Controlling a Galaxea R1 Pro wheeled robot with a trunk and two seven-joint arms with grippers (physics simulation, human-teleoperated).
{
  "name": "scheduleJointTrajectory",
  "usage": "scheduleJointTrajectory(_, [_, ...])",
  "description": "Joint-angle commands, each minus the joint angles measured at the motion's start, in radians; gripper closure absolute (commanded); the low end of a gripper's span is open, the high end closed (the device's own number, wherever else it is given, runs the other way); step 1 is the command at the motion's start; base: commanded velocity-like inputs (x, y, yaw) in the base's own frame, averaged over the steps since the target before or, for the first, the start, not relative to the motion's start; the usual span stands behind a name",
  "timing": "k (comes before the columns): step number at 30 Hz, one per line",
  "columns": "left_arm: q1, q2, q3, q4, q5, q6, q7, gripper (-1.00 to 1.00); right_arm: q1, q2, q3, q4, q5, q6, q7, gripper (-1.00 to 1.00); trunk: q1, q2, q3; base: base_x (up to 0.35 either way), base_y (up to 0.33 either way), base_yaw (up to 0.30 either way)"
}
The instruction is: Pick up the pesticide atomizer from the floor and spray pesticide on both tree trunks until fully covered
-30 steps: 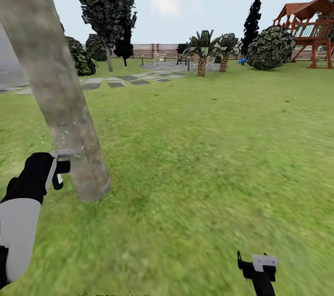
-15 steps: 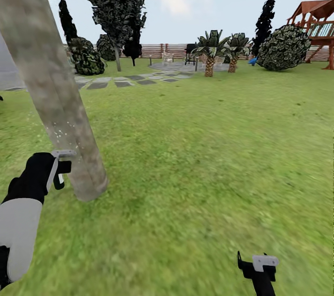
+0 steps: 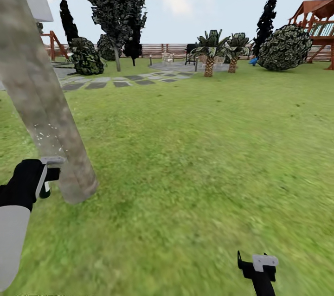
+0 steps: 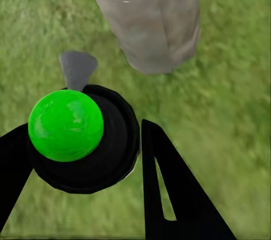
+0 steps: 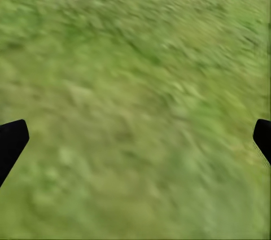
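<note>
While the left claw (image 3: pixel 48 176) is holding the pesticide atomizer (image 4: pixel 79 138) at the tree trunk (image 3: pixel 44 101): item in use, low against the bark.

Head view: white specks of pesticide (image 3: pixel 46 136) are dotting the trunk just above the claw; the right claw (image 3: pixel 258 266) is hanging low over the floor (image 3: pixel 195 157), well apart. Left wrist view: black fingers (image 4: pixel 169 195) are pinching a round black body with a glossy green cap (image 4: pixel 66 124) and a grey nozzle aimed at the trunk base; judged light, rigid and smooth, best gripped around the body, below the cap. Right wrist view: fingertips (image 5: pixel 11 141) are standing spread, empty, over grass.
</note>
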Motion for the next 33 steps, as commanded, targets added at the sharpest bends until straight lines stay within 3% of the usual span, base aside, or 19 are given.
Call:
scheduleJointTrajectory(1, [0.008, 0.003, 0.001, -0.001, -0.002, 0.004, -0.002, 1.00, -0.001, 0.000, -0.004, 0.002, 0.011, -0.002, -0.007, -1.00, 0.000, 0.000, -0.001, 0.091, -0.274, 0.221])
scheduleJointTrajectory(14, [0.025, -0.010, 0.010, 0.000, 0.010, -0.020, 0.001, 1.00, -0.001, 0.000, -0.004, 0.002, 0.011, -0.002, -0.007, -1.00, 0.000, 0.000, -0.001, 0.143, -0.254, 0.260])
scheduleJointTrajectory(33, [0.026, -0.020, 0.012, 0.015, 0.010, -0.036, 0.001, 1.00, -0.001, 0.000, -0.004, 0.002, 0.011, -0.002, -0.007, -1.00, 0.000, 0.000, -0.001, 0.217, -0.210, 0.010])
